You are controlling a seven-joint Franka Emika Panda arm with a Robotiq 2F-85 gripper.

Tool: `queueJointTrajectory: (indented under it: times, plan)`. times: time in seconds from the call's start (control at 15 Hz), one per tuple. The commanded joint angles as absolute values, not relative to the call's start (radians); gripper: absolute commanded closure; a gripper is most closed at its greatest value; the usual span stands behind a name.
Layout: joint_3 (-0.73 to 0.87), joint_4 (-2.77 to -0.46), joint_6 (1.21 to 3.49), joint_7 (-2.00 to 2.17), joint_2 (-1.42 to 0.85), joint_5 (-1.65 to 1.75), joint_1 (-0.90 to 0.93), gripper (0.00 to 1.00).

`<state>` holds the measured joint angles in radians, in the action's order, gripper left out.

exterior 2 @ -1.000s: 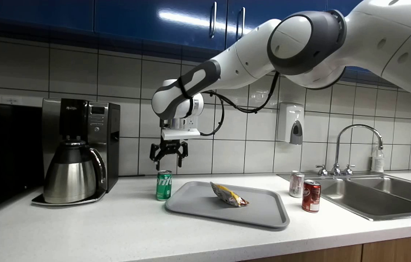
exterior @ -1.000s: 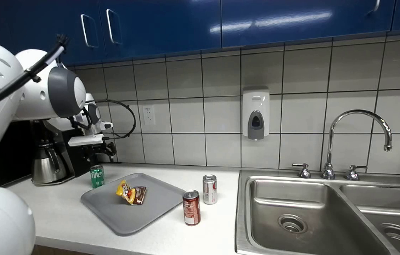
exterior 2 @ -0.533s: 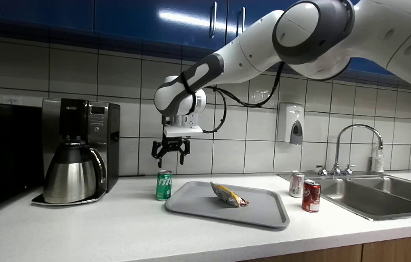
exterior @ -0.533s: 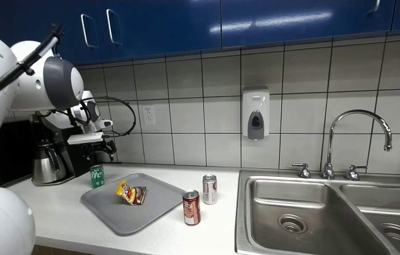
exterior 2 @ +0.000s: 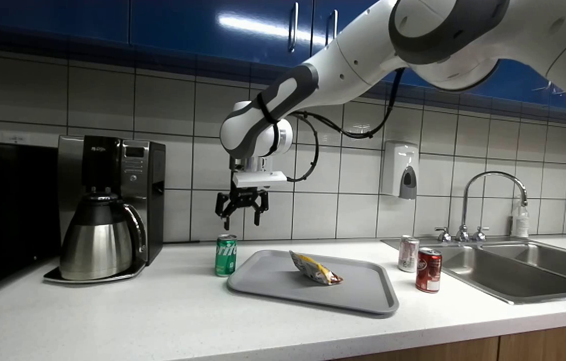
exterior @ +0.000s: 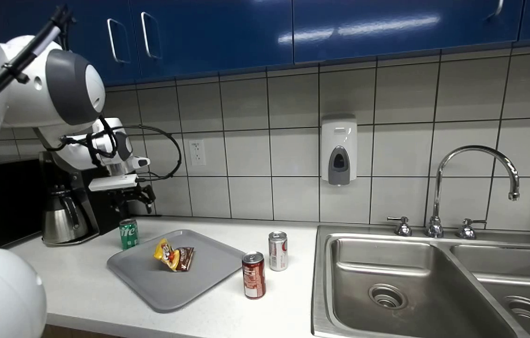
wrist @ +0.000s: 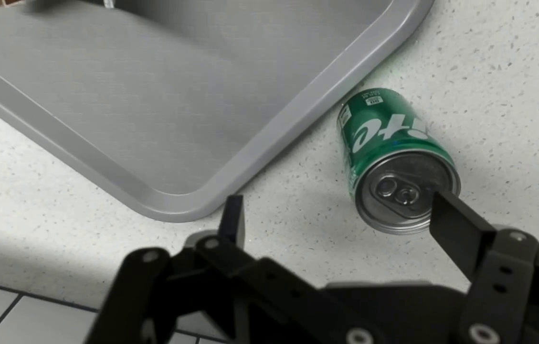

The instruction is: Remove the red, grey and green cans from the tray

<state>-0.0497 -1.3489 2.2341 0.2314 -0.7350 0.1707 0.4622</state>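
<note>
The tray lies flat on the table and holds a snack bag, yellow with a brown part; whether this is one bag or two cannot be told. The green can stands upright on the table, just outside the tray near one corner, so close to the rim that contact cannot be judged. The red can and the grey can stand upright near each other at the opposite end, between the tray and the sink, with a gap showing between them in an exterior view. The sink has two basins, and a faucet rises behind them. The carafe sits on the base of the coffee maker, its inside hidden. The fingers are spread and hang above the green can, apart from it; in the wrist view one fingertip covers a bit of the can's top edge, and the can sits toward that finger rather than midway. The rim slants past close beside the can. In an exterior view the arm hides part of the coffee maker. A soap dispenser hangs on the tiled wall.
</note>
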Motion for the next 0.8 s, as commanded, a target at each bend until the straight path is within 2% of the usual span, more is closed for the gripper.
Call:
queueJointTrajectory:
  times: [0.0,0.73]
  plan:
    - [-0.045,-1.491,2.284,0.23,-0.635,0.176,0.452,0.0]
    - [-0.07,-1.759,2.373,0.222,-0.465,0.178,0.391,0.0]
